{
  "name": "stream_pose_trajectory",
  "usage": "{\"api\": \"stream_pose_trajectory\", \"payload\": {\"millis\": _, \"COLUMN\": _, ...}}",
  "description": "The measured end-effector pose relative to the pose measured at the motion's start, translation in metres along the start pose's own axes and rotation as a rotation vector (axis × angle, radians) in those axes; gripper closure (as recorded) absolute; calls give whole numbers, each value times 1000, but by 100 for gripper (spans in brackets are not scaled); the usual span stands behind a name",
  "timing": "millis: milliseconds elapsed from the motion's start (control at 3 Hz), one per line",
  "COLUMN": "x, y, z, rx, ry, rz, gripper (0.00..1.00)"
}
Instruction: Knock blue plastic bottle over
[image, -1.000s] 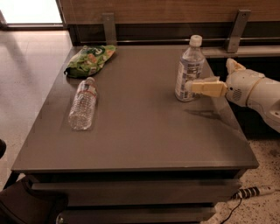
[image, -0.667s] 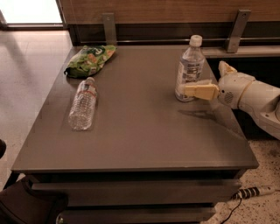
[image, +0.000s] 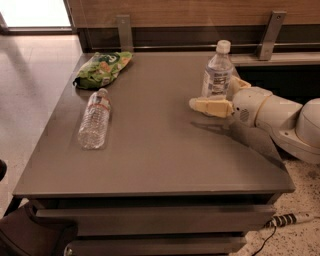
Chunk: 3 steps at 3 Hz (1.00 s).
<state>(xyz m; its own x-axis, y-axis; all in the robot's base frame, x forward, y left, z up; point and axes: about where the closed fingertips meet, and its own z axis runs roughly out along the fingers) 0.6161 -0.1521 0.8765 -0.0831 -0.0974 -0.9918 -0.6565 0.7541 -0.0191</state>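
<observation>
The blue plastic bottle (image: 217, 73) stands upright near the table's far right, clear with a white cap and a white-bluish label. My gripper (image: 223, 95) reaches in from the right at the bottle's base. One cream finger (image: 211, 106) lies in front of the bottle. The other finger (image: 237, 83) shows behind it to the right. The fingers stand apart with the bottle's lower part between them. The bottle's base is hidden behind the near finger.
A ribbed clear bottle (image: 95, 119) with a red-white label lies on its side at the left of the grey table (image: 160, 155). A green snack bag (image: 103, 68) lies at the far left corner. A wall rail runs behind; a power strip (image: 291, 219) lies on the floor at right.
My gripper and arm have moved left, so the near finger now reaches past the bottle's front. The bottle stays upright in the same place.
</observation>
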Motion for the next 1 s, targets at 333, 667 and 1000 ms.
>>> {"api": "stream_pose_trajectory", "payload": {"millis": 333, "x": -1, "y": 1, "z": 1, "rx": -3, "ry": -1, "rz": 0, "gripper": 41}}
{"api": "stream_pose_trajectory", "payload": {"millis": 667, "x": -2, "y": 3, "z": 3, "rx": -8, "ry": -2, "rz": -1, "gripper": 71}}
{"api": "stream_pose_trajectory", "payload": {"millis": 1000, "x": -3, "y": 5, "z": 4, "rx": -10, "ry": -2, "rz": -2, "gripper": 93}}
